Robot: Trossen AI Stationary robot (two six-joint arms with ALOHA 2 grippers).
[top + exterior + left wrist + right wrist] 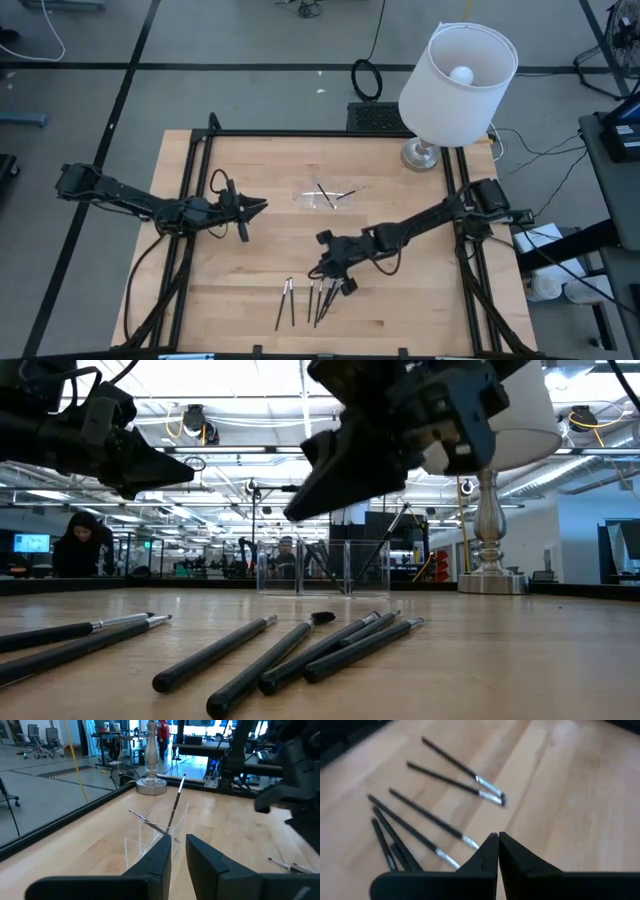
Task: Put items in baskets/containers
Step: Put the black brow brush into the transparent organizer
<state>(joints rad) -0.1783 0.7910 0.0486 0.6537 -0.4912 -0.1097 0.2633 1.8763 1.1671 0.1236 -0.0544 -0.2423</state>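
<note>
Seven brushes (305, 298) lie on table (420, 300) near front edge, long axes running front-to-back, slightly fanned, metal tips toward tray. Right gripper (330, 268) hangs just above them, fingers together, empty. Clear tray (328, 197) mid-table holds two more brushes, crossed, leaning. Left gripper (255, 206) hovers left of tray, fingers slightly apart, empty.
</note>
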